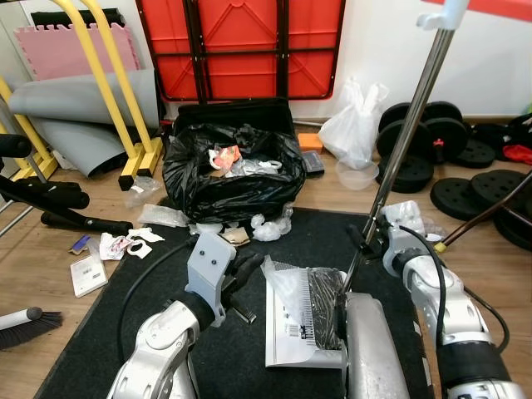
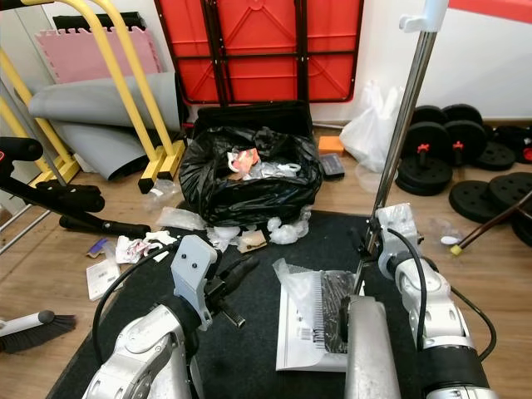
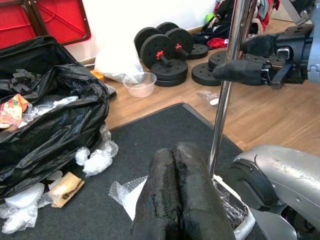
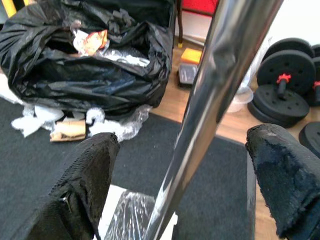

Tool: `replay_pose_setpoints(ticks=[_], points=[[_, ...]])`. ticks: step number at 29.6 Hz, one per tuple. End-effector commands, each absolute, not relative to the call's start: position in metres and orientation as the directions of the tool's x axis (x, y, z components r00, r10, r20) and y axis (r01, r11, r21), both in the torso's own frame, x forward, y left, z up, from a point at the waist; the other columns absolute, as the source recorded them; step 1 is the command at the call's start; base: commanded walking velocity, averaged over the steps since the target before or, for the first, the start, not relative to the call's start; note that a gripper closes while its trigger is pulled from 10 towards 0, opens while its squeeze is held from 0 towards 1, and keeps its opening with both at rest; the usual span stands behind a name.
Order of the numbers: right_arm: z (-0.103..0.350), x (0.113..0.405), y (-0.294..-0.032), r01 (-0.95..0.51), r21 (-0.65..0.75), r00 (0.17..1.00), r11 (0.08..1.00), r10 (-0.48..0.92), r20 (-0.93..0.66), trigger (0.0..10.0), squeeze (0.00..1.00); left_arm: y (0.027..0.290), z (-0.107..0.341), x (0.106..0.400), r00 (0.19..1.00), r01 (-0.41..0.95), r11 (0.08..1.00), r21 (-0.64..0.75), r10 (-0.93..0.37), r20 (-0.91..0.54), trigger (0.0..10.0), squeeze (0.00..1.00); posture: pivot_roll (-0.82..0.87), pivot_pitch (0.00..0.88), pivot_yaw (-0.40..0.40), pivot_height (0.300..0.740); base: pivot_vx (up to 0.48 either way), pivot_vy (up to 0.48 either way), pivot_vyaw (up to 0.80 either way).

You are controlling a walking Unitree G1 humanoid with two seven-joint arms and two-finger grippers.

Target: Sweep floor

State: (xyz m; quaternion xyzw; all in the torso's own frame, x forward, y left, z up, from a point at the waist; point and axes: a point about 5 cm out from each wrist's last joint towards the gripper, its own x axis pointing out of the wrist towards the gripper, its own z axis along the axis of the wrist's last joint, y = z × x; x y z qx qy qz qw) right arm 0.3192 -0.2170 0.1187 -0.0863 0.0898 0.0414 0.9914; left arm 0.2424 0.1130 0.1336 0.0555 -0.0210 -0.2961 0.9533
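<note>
A white long-handled dustpan [image 1: 370, 345] stands on the black mat [image 1: 108, 320]. Its silver pole [image 1: 407, 125] rises up to the right. On its pan are a barcode and clear plastic wrap [image 1: 283, 278]. My right gripper [image 4: 185, 180] is open, and the pole [image 4: 220, 85] passes between its spread fingers [image 4: 87, 182]. My left gripper [image 1: 241, 270] hovers low over the mat left of the dustpan, its fingers [image 3: 172, 195] shut with nothing held. A full black trash bag [image 1: 233, 170] sits beyond, with bubble wrap [image 1: 270, 224] and wrappers [image 1: 125, 245] scattered at its base.
A hand brush [image 1: 29, 324] lies on the wood floor at the left. Black weight plates [image 1: 432, 133], a white plastic bag [image 1: 356, 125] and a clear bowl [image 1: 357, 174] stand at the back right. A yellow frame [image 1: 125, 100], grey mats and a red folded table [image 1: 241, 46] line the back.
</note>
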Motion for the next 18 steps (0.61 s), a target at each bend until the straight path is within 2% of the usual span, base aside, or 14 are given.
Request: replay_pose_setpoints(ticks=[1,18], points=[[0.118,0.322,-0.215,-0.079,-0.151,0.983,0.985,0.052,-0.173,10.0,0.00,0.115,0.133,0.242,0.823,0.564,0.817,0.119,-0.568,0.006,10.0,0.00,-0.15,0.000,-0.009,0.386,0.000,0.000,0.00],[0.128,0.344,-0.219,-0.060,-0.093,0.995,0.994,0.051,-0.089,10.0,0.00,0.114,0.133,0.241,0.819,0.570,0.814,0.115,-0.574,0.010,10.0,0.00,-0.14,0.000,-0.011,0.386,0.000,0.000,0.00]])
